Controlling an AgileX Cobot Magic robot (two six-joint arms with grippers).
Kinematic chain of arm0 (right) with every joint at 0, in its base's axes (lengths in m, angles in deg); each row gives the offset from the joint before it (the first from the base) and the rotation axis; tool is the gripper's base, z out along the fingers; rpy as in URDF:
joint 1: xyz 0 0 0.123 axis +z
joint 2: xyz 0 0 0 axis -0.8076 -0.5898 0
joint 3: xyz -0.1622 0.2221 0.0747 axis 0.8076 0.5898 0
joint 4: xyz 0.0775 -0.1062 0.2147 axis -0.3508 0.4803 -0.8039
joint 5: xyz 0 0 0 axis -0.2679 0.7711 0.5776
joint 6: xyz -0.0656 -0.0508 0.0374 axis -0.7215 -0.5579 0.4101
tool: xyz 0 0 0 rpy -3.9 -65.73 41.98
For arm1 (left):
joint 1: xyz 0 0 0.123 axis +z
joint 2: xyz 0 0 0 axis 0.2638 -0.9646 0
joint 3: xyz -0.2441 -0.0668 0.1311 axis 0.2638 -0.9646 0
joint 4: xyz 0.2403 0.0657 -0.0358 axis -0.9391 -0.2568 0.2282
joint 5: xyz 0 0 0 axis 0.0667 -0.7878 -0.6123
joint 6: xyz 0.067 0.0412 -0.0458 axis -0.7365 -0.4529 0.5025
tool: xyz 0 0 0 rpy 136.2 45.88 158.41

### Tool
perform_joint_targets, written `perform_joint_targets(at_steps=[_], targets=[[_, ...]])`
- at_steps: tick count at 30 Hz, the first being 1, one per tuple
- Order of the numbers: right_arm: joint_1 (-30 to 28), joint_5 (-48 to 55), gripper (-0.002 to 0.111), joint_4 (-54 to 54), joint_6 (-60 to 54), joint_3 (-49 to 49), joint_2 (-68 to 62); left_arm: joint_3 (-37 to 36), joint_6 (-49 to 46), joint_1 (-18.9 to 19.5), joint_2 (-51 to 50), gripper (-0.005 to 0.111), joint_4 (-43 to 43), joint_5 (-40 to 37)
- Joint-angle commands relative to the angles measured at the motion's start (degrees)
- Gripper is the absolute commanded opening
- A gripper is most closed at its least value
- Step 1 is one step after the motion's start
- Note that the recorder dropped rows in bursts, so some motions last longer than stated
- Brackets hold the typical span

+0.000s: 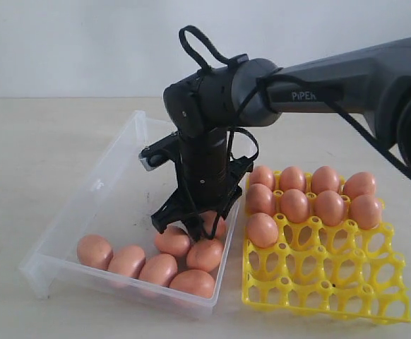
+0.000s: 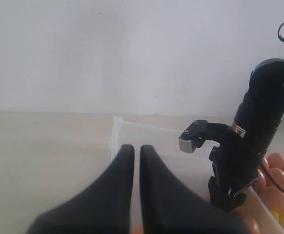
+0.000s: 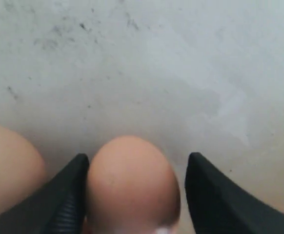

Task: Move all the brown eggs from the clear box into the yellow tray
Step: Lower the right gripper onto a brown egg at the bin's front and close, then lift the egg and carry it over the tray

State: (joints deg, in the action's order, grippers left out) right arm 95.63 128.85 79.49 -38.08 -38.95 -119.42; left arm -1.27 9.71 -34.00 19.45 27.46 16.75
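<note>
Down in the clear box [image 1: 114,162] with the right tool [image 1: 193,227], jaws parted astride a brown egg [image 3: 132,185]: one finger [image 3: 69,195] touching its flank, the other apart. Long axis seemingly along the fingers. Left tool [image 2: 136,147] well apart, nearly closed, empty. About seven eggs boxed, nine in the yellow tray [image 1: 332,289].

Light beige surface [image 1: 43,141], plain and matte. Only two things sit straight on it: a clear box [image 1: 85,194] on the left and a yellow tray [image 1: 318,296] just beside it on the right, edges nearly meeting.
</note>
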Motion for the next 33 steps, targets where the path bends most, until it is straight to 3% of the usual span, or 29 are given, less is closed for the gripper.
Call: perform_joint_targets(at_steps=[1,5,8,10,19,27,33], targets=[[0.0,-0.7,0.003,2.0,-2.7,-0.2,0.1,-0.1,0.5,-0.5,0.2,0.004,0.1,0.1],[0.0,-7.5,0.0,2.0,-3.8,-0.2,1.9,-0.1,0.5,-0.5,0.2,0.004,0.1,0.1],[0.0,-19.7,0.0,0.9,-3.4,2.7,7.1,-0.1,0.5,-0.5,0.2,0.004,0.1,0.1],[0.0,-34.6,0.0,-1.0,-3.3,10.1,12.8,-0.1,0.5,-0.5,0.2,0.004,0.1,0.3],[-1.3,-82.8,0.0,-2.6,-3.6,48.0,36.0,-0.1,0.5,-0.5,0.2,0.004,0.1,0.3],[-5.3,-109.4,0.0,-18.4,-11.4,70.7,40.4,-0.1,0.5,-0.5,0.2,0.004,0.1,0.1],[-5.3,-114.6,0.0,-18.8,-11.0,77.2,40.4,-0.1,0.5,-0.5,0.2,0.004,0.1,0.1]])
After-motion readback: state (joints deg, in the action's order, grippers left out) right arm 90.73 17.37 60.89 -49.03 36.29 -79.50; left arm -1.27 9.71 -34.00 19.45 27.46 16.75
